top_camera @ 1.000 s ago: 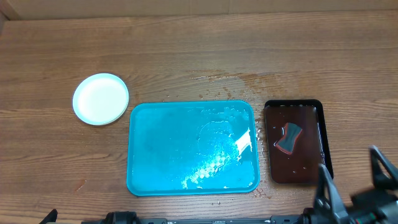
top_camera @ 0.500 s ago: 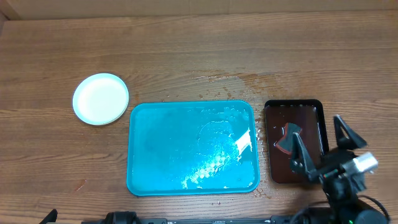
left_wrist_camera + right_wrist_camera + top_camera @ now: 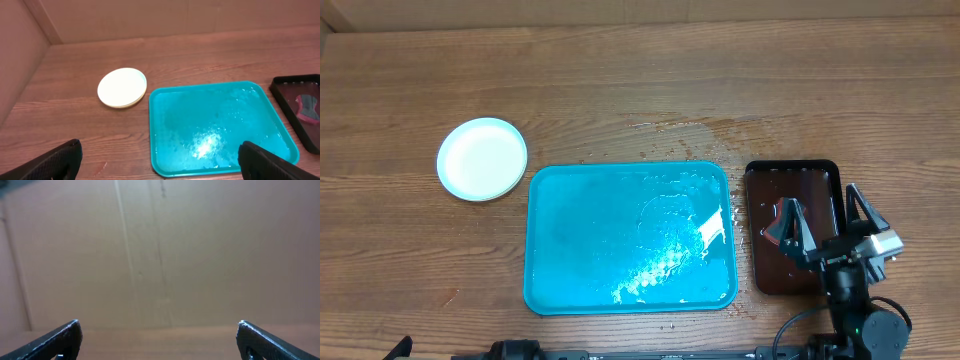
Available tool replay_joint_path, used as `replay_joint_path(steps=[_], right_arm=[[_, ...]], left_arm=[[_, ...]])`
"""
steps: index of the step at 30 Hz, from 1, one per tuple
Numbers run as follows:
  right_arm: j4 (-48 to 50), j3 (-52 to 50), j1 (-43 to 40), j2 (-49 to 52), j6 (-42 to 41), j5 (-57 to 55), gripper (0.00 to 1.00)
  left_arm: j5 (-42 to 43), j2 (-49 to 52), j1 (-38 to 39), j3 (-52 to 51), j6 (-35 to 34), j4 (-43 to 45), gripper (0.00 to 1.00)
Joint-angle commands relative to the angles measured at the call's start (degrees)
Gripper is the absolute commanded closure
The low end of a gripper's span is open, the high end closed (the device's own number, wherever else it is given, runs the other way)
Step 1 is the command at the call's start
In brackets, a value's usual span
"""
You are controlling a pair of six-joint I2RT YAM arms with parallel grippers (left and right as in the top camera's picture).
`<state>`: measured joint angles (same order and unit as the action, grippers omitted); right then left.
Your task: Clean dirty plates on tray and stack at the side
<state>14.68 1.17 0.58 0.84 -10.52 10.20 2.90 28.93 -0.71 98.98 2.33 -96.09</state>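
Judging by the bare wet tray [image 3: 533, 240] mid-frame and the plate on the desk [image 3: 620, 90] at upper left, the job looks done. Both my right pincer [image 3: 820, 198] and left pincer [image 3: 159, 150] gape open.

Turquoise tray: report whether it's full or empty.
Empty. The tray shows only its bare, wet blue floor; the plate lies outside it, apart, beyond its left end.
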Motion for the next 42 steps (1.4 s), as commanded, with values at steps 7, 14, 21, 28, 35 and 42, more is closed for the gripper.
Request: replay_joint_path(steps=[7, 14, 21, 28, 35, 42], right_arm=[[-13.9, -0.7, 0.4, -0.7, -0.7, -4.6, 0.0], [-19.1, -0.7, 0.4, -0.7, -3.0, -4.8, 0.0], [-19.1, -0.7, 0.4, -0.6, -3.0, -4.6, 0.0], [-19.1, -0.7, 0.4, -0.6, -3.0, -4.7, 0.0], [-19.1, -0.7, 0.4, -0.6, -3.0, -4.6, 0.0], [-19.1, -0.7, 0.4, -0.6, -3.0, -4.7, 0.0]], left_arm=[[-0.3, 0.0, 0.3, 0.1, 0.5, 0.1, 0.0], [-0.3, 0.0, 0.3, 0.1, 0.5, 0.1, 0.0], [-0.3, 0.0, 0.3, 0.1, 0.5, 0.1, 0.0], [-0.3, 0.0, 0.3, 0.1, 0.5, 0.1, 0.0], [-0.3, 0.0, 0.3, 0.1, 0.5, 0.1, 0.0], [-0.3, 0.0, 0.3, 0.1, 0.5, 0.1, 0.0]])
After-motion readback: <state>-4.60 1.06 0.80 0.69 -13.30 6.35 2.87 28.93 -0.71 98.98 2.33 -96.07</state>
